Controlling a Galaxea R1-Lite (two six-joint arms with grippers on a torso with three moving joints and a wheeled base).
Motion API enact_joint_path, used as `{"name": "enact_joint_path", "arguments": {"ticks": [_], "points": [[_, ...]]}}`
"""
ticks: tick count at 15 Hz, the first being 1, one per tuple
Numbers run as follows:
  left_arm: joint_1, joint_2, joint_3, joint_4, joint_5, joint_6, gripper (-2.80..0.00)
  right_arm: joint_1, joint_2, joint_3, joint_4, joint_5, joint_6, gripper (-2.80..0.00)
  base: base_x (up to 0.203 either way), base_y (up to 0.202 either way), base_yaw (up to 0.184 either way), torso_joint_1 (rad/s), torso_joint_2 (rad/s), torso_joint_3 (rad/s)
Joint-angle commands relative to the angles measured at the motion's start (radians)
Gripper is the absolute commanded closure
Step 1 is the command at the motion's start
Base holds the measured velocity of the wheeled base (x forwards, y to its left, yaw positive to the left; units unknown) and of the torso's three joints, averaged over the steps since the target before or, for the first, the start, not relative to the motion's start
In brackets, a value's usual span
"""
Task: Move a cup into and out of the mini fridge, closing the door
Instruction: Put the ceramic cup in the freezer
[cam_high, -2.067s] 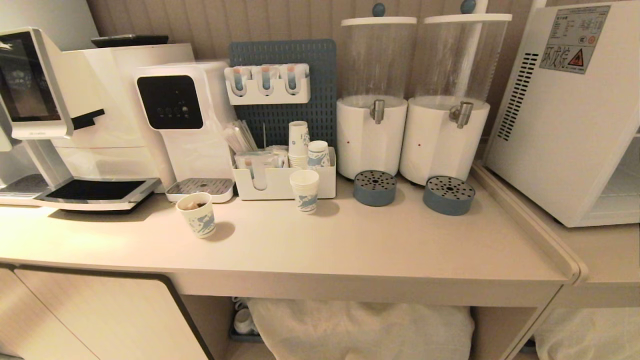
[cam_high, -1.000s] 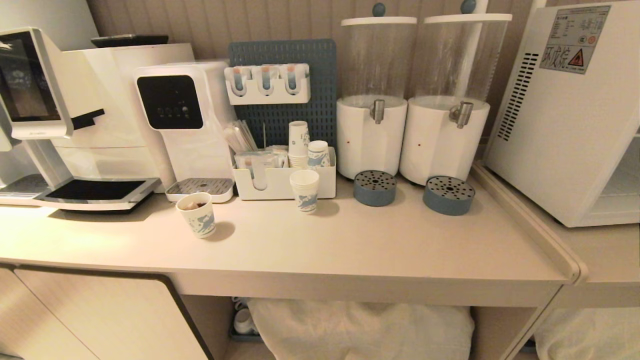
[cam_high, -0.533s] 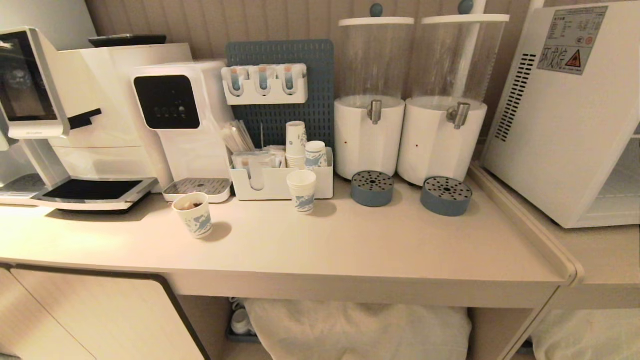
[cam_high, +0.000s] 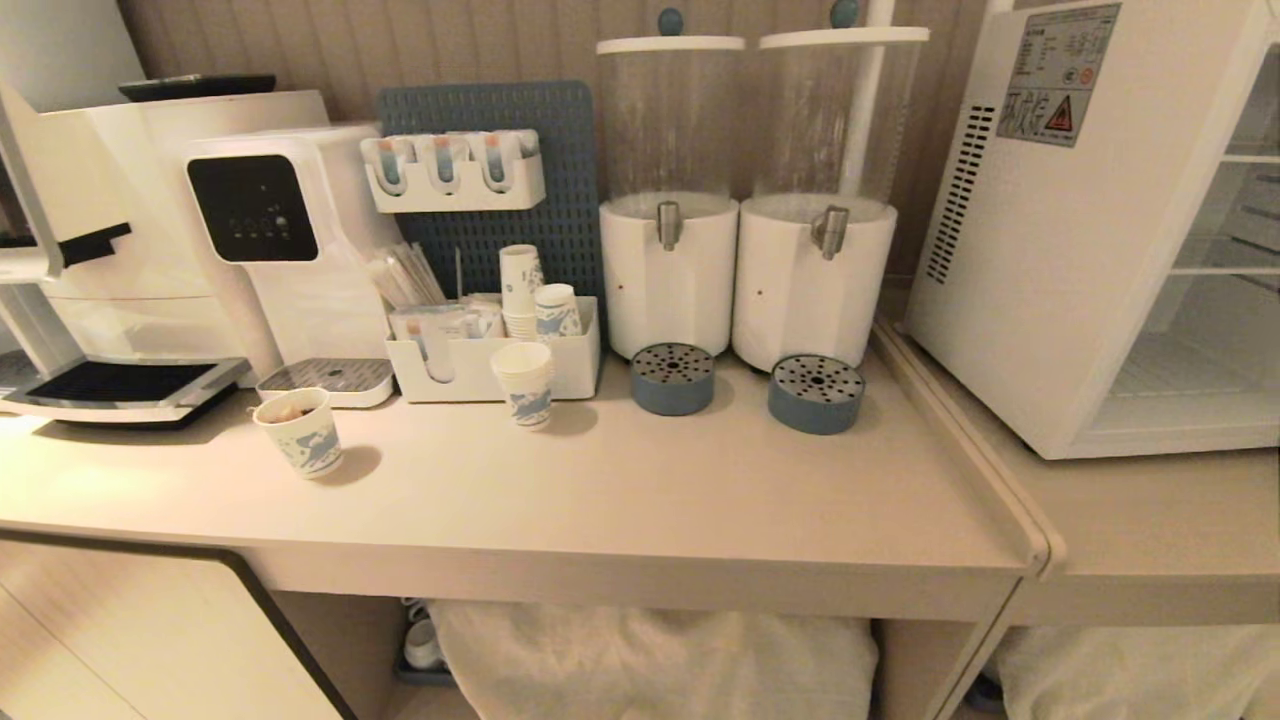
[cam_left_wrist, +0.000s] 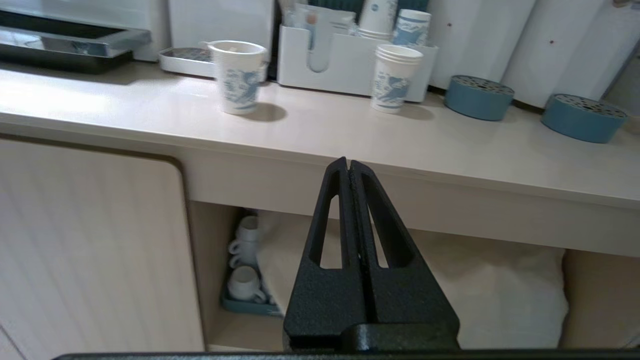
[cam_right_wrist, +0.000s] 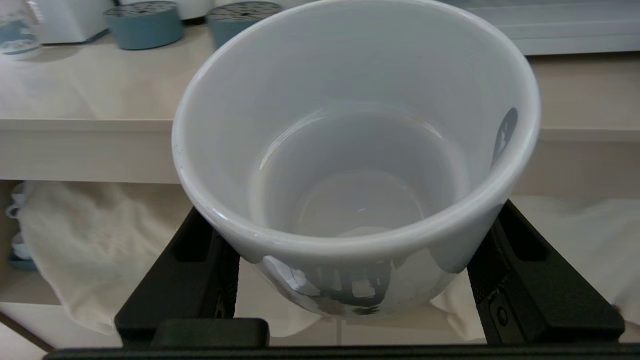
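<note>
My right gripper (cam_right_wrist: 352, 215) is shut on the cup (cam_right_wrist: 350, 100), a white ceramic mug, empty, with its mouth toward the camera and a black finger on each side. It hangs in front of the counter edge, below the top. The mini fridge (cam_high: 1080, 250) stands at the far right on a lower counter. Its side vents and warning sticker (cam_high: 1045, 75) face me, and wire shelves (cam_high: 1225, 270) show at the picture's edge. The door is out of view. My left gripper (cam_left_wrist: 348, 165) is shut and empty, low before the counter front. Neither arm shows in the head view.
Two white drink dispensers (cam_high: 740, 270) with blue drip trays (cam_high: 815, 393), paper cups (cam_high: 523, 383) (cam_high: 298, 432), a white organiser (cam_high: 495, 360) and a coffee machine (cam_high: 120, 250) crowd the back of the counter (cam_high: 650, 500). A raised lip (cam_high: 960, 450) parts it from the fridge's counter. Below lie white cloth (cam_left_wrist: 500, 280) and mugs on a tray (cam_left_wrist: 245, 280).
The whole head picture has slid left, so the camera has swung right. More of the fridge and its shelves now shows. No object on the counter has moved.
</note>
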Motion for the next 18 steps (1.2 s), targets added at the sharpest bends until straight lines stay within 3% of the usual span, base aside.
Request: {"name": "enact_joint_path", "arguments": {"ticks": [1,6,18], "points": [[0.0,-0.003,0.04,-0.001,-0.001,-0.001,0.0,0.0,0.002,0.0,0.001,0.001,-0.001,0.0,0.0,-0.196,-0.002,-0.002,0.0,0.002],[0.0,-0.003,0.04,-0.001,-0.001,-0.001,0.0,0.0,0.002,0.0,0.001,0.001,-0.002,0.0,0.0,-0.153,-0.001,0.002,0.0,0.004],[0.0,-0.003,0.04,-0.001,-0.001,-0.001,0.0,-0.001,0.002,-0.002,0.004,-0.002,0.009,0.0,0.0,0.0,0.0,0.0,0.0,0.0]]}}
